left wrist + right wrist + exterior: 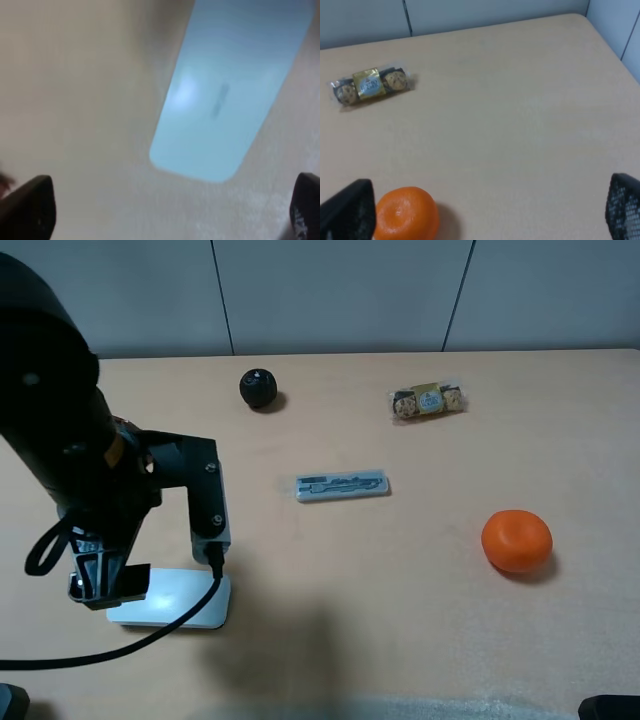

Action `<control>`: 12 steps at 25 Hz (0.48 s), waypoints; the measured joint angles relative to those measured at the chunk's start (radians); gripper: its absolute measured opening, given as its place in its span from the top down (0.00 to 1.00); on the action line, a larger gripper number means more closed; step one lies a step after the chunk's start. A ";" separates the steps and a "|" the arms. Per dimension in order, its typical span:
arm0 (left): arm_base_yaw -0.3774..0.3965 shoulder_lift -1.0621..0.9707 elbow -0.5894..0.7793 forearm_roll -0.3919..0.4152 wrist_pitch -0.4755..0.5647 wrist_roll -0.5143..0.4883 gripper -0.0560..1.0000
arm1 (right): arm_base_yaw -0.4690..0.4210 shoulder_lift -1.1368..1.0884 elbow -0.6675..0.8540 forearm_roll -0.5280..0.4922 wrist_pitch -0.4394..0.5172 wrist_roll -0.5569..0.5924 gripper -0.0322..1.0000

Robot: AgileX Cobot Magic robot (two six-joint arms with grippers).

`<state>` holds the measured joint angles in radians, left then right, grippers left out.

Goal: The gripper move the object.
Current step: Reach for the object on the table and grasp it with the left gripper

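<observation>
The object, a flat white glossy case (pixel 185 602), lies on the table near the front left. The left gripper (pixel 105 585) hangs over its left end, its black body covering that end. In the left wrist view the case (pixel 225 95) lies slanted just ahead of the left gripper (pixel 167 207), whose dark fingertips (pixel 27 207) stand wide apart at either side, open, with nothing between them. The right gripper (pixel 485 210) is open too, above bare table, with the orange (pixel 406 214) close by one fingertip.
A translucent grey-blue pen case (pixel 342 485) lies mid-table. An orange (pixel 516 540) sits to the right, a packet of chocolate-chip cookies (pixel 427 401) at the back right, and a black ball (pixel 258 388) at the back. A black cable (pixel 120 640) loops off the left arm.
</observation>
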<state>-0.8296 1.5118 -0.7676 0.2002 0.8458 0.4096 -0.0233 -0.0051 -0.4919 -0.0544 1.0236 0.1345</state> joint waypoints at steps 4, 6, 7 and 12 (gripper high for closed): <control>-0.042 0.048 -0.016 -0.005 -0.013 0.018 0.05 | 0.000 0.000 0.000 0.000 0.000 0.000 0.30; -0.067 0.056 -0.016 -0.010 -0.018 0.021 0.05 | 0.000 0.000 0.000 0.000 -0.001 0.000 0.30; -0.074 0.056 -0.016 -0.010 -0.024 0.022 0.05 | 0.000 0.000 0.000 0.000 -0.001 0.000 0.30; -0.084 0.056 -0.014 -0.023 -0.028 0.044 0.05 | 0.000 0.000 0.000 0.000 -0.001 0.000 0.30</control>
<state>-0.9134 1.5682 -0.7818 0.1769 0.8180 0.4538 -0.0233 -0.0051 -0.4919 -0.0541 1.0226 0.1345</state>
